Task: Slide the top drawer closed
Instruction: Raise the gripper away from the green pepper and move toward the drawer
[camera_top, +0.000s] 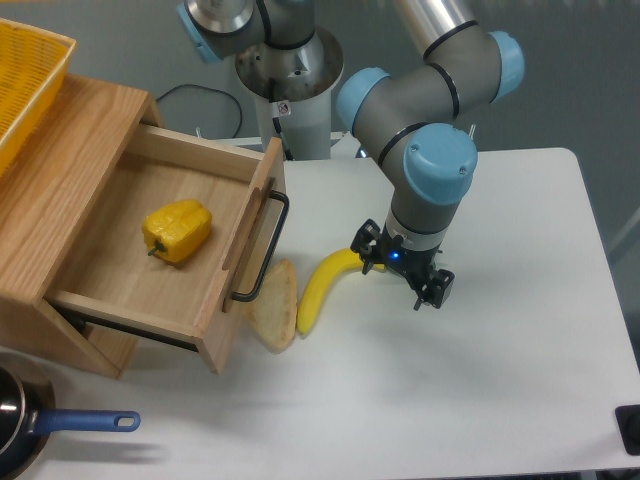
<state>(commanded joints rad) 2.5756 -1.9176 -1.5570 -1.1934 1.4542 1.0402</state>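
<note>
The top drawer (150, 250) of light oak stands pulled far out of the wooden cabinet (70, 150) at the left. Its front panel faces right and carries a long black bar handle (262, 246). A yellow bell pepper (177, 231) lies inside it. My gripper (400, 268) points down at the table to the right of the drawer, over the right end of a banana (318, 285). It is well apart from the handle. The fingers show below the wrist, and the jaws stand wide open.
A flat slice of bread (273, 305) lies against the drawer's front corner, beside the banana. A yellow basket (25, 75) sits on top of the cabinet. A pan with a blue handle (85, 422) is at the bottom left. The arm's base (290, 90) stands behind the drawer.
</note>
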